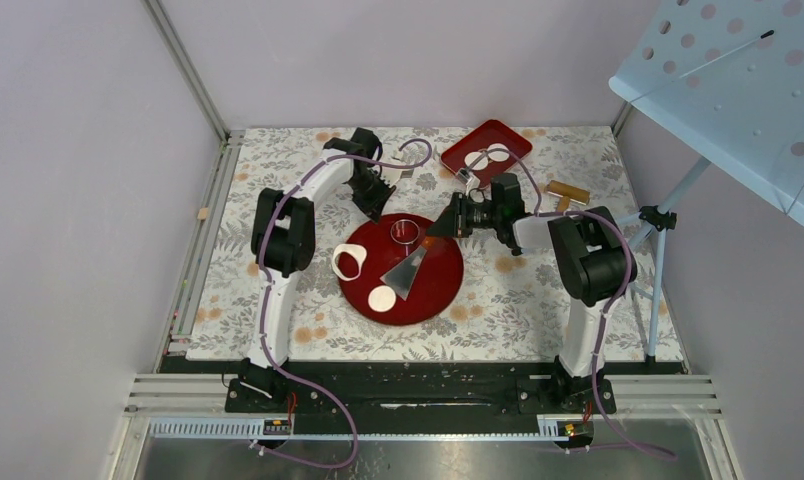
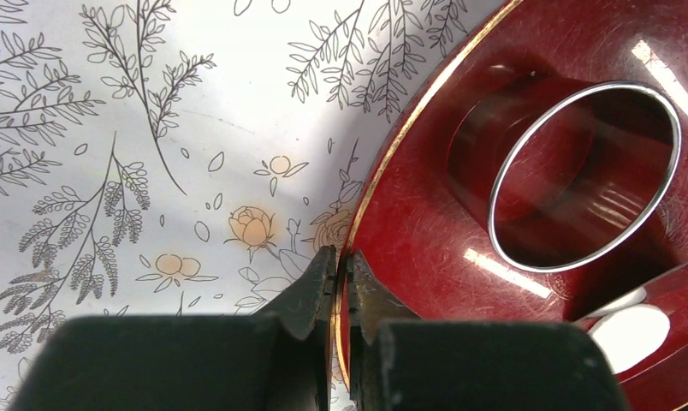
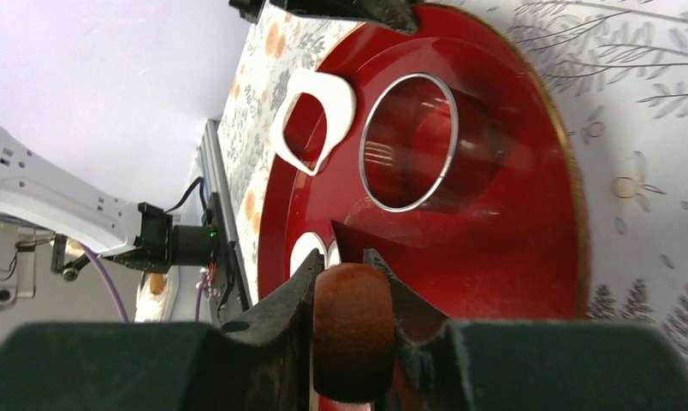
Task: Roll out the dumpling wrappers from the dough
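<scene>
1. One of the dumpling wrappers [image 1: 382, 298] lies near the round red plate's [image 1: 440, 296] front edge.
2. The dough [image 1: 350, 262], a holed scrap, sits at its left rim.
3. The right gripper [image 3: 349, 267] pinches the scraper [image 1: 408, 272] by its brown handle [image 3: 352, 342].
4. The left gripper [image 2: 341, 278], fingers pressed together, is at the plate's far rim, perhaps touching it.
5. Two more discs lie on the square red tray [image 1: 516, 137].

Soft, even, bright light falls from above; in the overhead view the arms cast only faint shadows on the counter [image 1: 538, 300]. White glare streaks cross the glossy round red plate [image 2: 426, 214], and the rim of the metal ring [image 2: 477, 145] gleams. Both wrist views show their fingers [image 2: 311, 295] dark and blurred at the bottom edge; the brown handle [image 3: 351, 330] looks soft.
</scene>
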### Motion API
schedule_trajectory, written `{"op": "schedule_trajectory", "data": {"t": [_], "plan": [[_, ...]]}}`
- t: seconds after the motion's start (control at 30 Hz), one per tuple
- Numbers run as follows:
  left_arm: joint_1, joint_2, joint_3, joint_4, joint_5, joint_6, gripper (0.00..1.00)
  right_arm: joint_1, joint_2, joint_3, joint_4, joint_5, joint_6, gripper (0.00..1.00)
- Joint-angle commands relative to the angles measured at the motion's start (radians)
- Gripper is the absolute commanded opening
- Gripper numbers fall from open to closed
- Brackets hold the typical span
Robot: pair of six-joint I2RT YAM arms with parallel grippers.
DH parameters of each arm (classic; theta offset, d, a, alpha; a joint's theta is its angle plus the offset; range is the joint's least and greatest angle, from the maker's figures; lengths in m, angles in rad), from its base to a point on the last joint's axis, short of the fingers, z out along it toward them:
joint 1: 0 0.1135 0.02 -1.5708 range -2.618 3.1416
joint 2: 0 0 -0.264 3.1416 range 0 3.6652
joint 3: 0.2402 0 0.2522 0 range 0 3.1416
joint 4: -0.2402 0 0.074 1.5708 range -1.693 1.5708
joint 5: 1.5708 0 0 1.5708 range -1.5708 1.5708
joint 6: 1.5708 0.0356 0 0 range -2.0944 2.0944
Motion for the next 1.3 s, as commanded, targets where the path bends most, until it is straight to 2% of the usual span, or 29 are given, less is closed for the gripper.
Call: {"op": "schedule_trajectory", "data": {"t": [0.0, 0.4, 0.7, 0.77, 0.8, 0.9, 0.97, 1.13, 1.27], "plan": [[-0.011, -0.104, 0.000, 0.020, 0.072, -0.052, 0.00, 0.044, 0.046, 0.021, 0.009, -0.010, -0.107, 0.00], [-0.023, -0.127, -0.034, 0.043, 0.051, -0.067, 0.00, 0.069, 0.120, 0.041, 0.153, -0.053, 0.045, 0.00], [-0.025, -0.136, -0.039, 0.042, 0.048, -0.071, 0.00, 0.068, 0.220, 0.044, 0.494, -0.086, 0.381, 0.00], [-0.024, -0.136, -0.042, 0.044, 0.048, -0.071, 0.00, 0.063, 0.197, 0.037, 0.471, -0.068, 0.359, 0.00], [-0.025, -0.138, -0.046, 0.044, 0.047, -0.071, 0.00, 0.061, 0.169, 0.033, 0.406, -0.050, 0.305, 0.00], [-0.024, -0.135, -0.051, 0.043, 0.048, -0.069, 0.00, 0.063, 0.077, 0.057, 0.079, 0.034, 0.028, 0.00], [-0.024, -0.134, -0.053, 0.051, 0.048, -0.072, 0.00, 0.063, 0.063, 0.058, 0.054, 0.038, -0.014, 0.00], [-0.024, -0.123, -0.045, 0.054, 0.045, -0.081, 0.00, 0.066, 0.101, 0.063, 0.103, -0.070, 0.051, 0.00], [-0.024, -0.121, -0.048, 0.054, 0.035, -0.083, 0.00, 0.066, 0.085, 0.068, -0.009, -0.111, -0.039, 0.00]]}}
